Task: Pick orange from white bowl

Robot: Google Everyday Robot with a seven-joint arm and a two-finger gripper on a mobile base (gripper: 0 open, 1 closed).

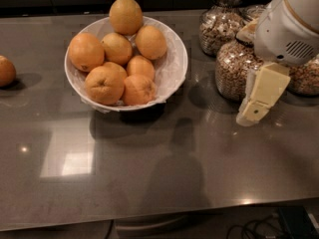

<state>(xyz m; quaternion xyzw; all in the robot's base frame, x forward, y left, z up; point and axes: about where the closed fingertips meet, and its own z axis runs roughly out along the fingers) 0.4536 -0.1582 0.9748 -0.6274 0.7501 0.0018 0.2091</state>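
A white bowl point(175, 66) sits on the dark grey counter at the upper left of middle. It holds several oranges in a heap, with one orange point(125, 15) on top at the far rim and another point(104, 84) at the front. My gripper point(252, 113) hangs at the right, cream-coloured under a white wrist housing point(291, 26). It is to the right of the bowl, apart from it, in front of the glass jars, and holds nothing that shows.
Glass jars of cereal stand at the back right: one point(233, 72) just behind the gripper, one point(218, 28) farther back, one point(305, 79) at the right edge. A loose orange point(6, 70) lies at the far left. The counter's front edge point(159, 218) runs along the bottom.
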